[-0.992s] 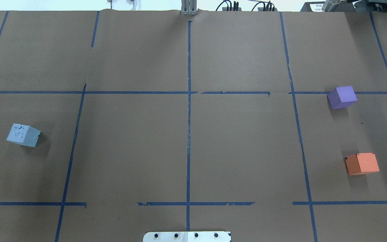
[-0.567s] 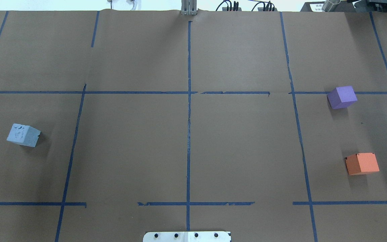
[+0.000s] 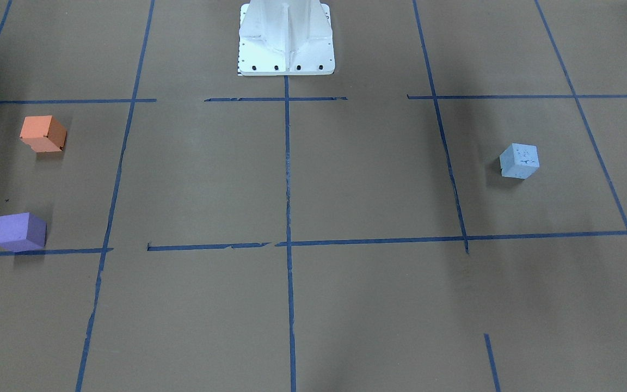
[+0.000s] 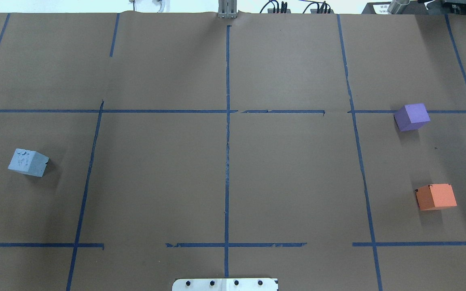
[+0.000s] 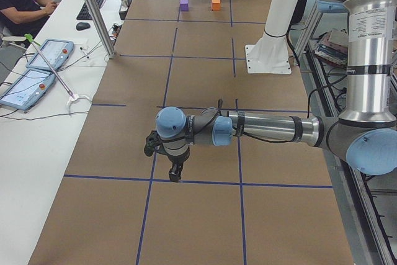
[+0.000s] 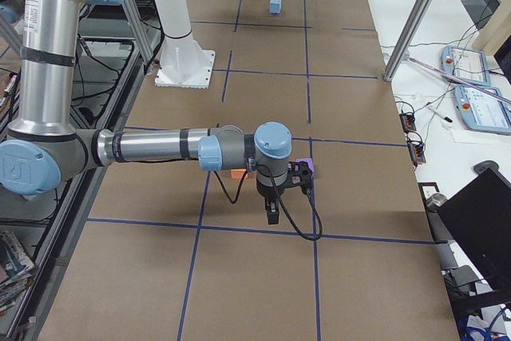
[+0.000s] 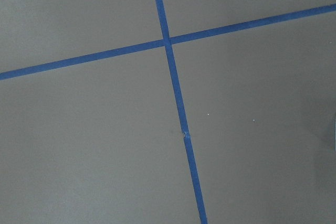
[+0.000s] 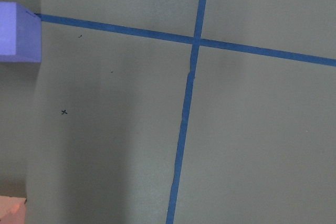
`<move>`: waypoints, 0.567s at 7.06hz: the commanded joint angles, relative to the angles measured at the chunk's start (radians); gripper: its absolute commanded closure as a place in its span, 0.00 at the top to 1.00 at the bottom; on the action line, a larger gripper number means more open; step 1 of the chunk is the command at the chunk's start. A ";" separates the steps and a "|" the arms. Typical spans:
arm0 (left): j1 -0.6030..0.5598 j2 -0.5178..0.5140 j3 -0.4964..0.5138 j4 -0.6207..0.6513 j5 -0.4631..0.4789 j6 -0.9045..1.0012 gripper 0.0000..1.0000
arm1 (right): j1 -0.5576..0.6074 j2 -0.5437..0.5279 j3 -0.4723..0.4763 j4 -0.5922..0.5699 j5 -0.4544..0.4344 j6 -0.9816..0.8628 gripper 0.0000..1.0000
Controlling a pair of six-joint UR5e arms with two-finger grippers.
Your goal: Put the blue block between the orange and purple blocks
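Observation:
The pale blue block (image 4: 28,162) lies alone on the brown paper at the left of the overhead view, and shows at the right in the front view (image 3: 519,160). The purple block (image 4: 412,117) and the orange block (image 4: 436,197) lie at the far right, apart, with bare paper between them. My left gripper (image 5: 175,175) shows only in the exterior left view, pointing down above the table. My right gripper (image 6: 273,215) shows only in the exterior right view, above the table near the purple block (image 6: 306,170). I cannot tell whether either is open or shut.
Blue tape lines divide the brown paper into squares. The white robot base (image 3: 286,38) stands at the table's middle near edge. A metal post (image 5: 93,10) and a side desk with tablets (image 5: 37,69) and a seated operator lie beyond the table's far edge.

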 commanded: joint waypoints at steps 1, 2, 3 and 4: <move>0.002 0.008 0.001 -0.002 -0.002 -0.001 1.00 | -0.055 0.002 0.002 0.002 -0.002 -0.004 1.00; 0.002 0.008 0.001 -0.002 -0.002 -0.001 1.00 | -0.056 0.002 0.002 0.003 -0.002 -0.004 1.00; 0.003 0.008 0.007 -0.002 -0.002 -0.001 1.00 | -0.056 0.002 0.002 0.002 -0.002 -0.002 1.00; 0.044 0.007 0.013 -0.018 -0.002 -0.001 1.00 | -0.056 0.002 0.004 0.003 -0.002 0.001 1.00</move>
